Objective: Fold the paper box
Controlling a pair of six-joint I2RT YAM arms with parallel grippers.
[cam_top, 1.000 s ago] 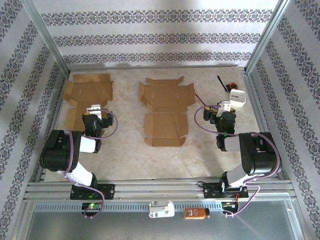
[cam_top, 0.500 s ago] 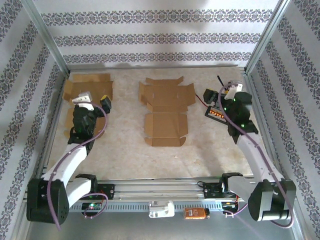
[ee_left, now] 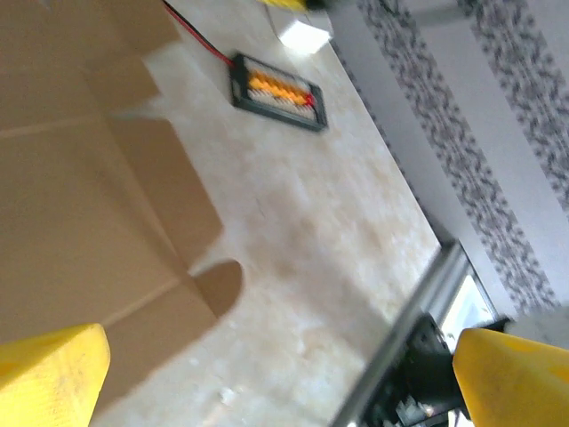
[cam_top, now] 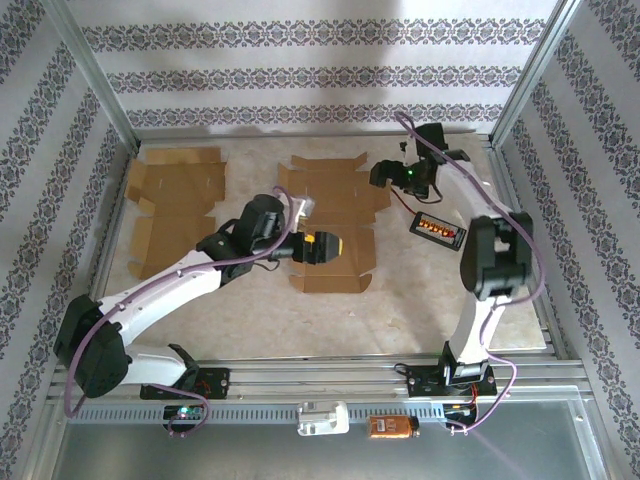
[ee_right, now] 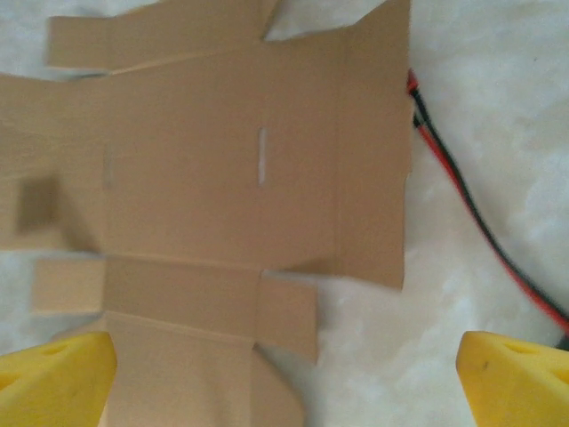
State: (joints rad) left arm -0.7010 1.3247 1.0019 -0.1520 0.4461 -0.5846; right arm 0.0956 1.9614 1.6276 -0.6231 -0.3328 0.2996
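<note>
The paper box [cam_top: 330,225] lies flat and unfolded in the middle of the table, flaps spread. My left gripper [cam_top: 318,240] hovers over its near half, pointing right, open and holding nothing. In the left wrist view the yellow fingertips [ee_left: 49,378] stand wide apart around the left gripper [ee_left: 284,382], with the cardboard [ee_left: 80,205] at the left. My right gripper [cam_top: 383,178] is over the box's far right flap, also open. The right wrist view looks straight down on the cardboard [ee_right: 222,178], and the right gripper [ee_right: 284,382] has nothing between its yellow pads [ee_right: 516,378].
A second flat cardboard blank [cam_top: 175,205] lies at the far left. A black device with orange cells [cam_top: 438,228] and a red-black wire [ee_right: 462,205] sits right of the box. Metal frame rails [cam_top: 300,378] and patterned walls [cam_top: 300,70] bound the table.
Both arms have swung in from the sides: the left from over the left blank to the middle box, the right up and left to the box's far right flap. Both grippers stayed open.
</note>
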